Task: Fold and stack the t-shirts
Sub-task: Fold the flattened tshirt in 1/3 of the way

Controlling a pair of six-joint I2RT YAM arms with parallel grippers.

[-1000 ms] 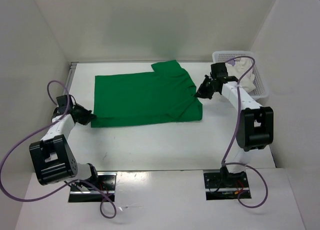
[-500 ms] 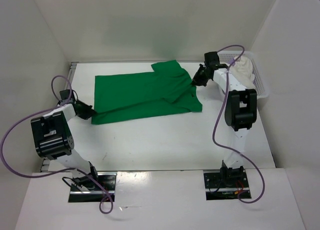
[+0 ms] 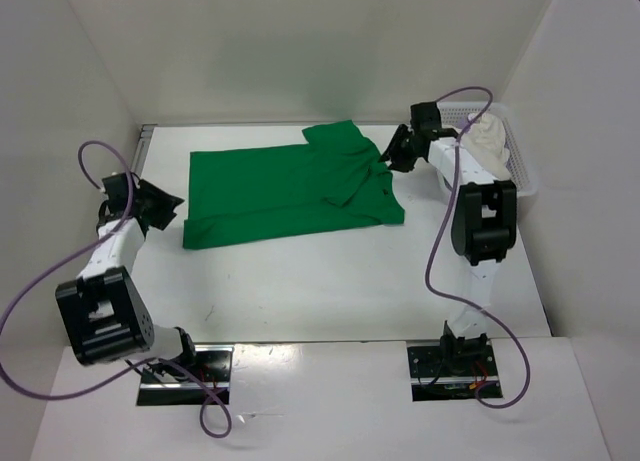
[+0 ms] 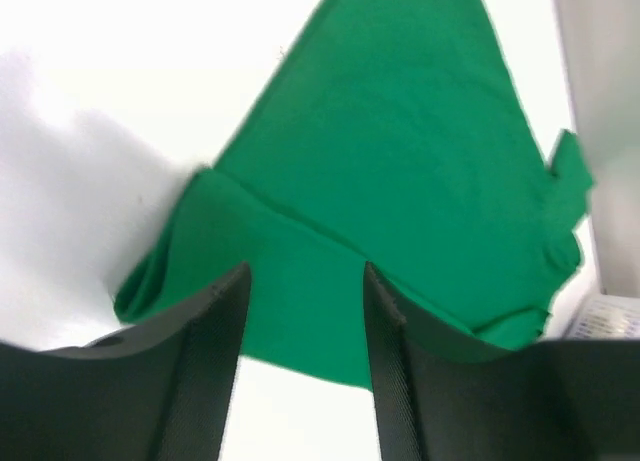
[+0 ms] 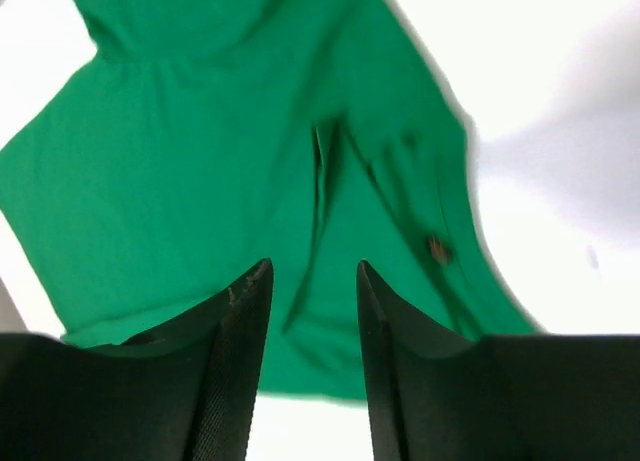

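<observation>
Two end effectors stand over one shirt, and neither has hold of it. The left end effector (image 4: 303,291) hangs at the left hem of the green t-shirt (image 3: 290,191), its jaws partly apart with only air between them. The right end effector (image 5: 313,281) hovers at the shirt's far right shoulder, jaws likewise apart and empty. The shirt lies spread across the middle of the tabletop (image 3: 300,281), already doubled over on itself.

We see trouble in how the cloth lies. The near left corner is the nearly flat end of a folded-over strip, and a raised crease runs down the cloth below the right end effector. If we fold over these, we judge the next fold will come out crooked and bulky. A pinch at the folded corner may also catch only the upper layer, so the lower one drags behind and the fold opens. The right arm works close to the basket (image 3: 527,179), and its looping cable (image 3: 470,96) could snag on the rim.

We count two arms, two end effectors, one green shirt on the tabletop, one basket, and one bundle of white cloth (image 3: 487,139) inside it, probably another shirt. We cannot make out a third shirt.
</observation>
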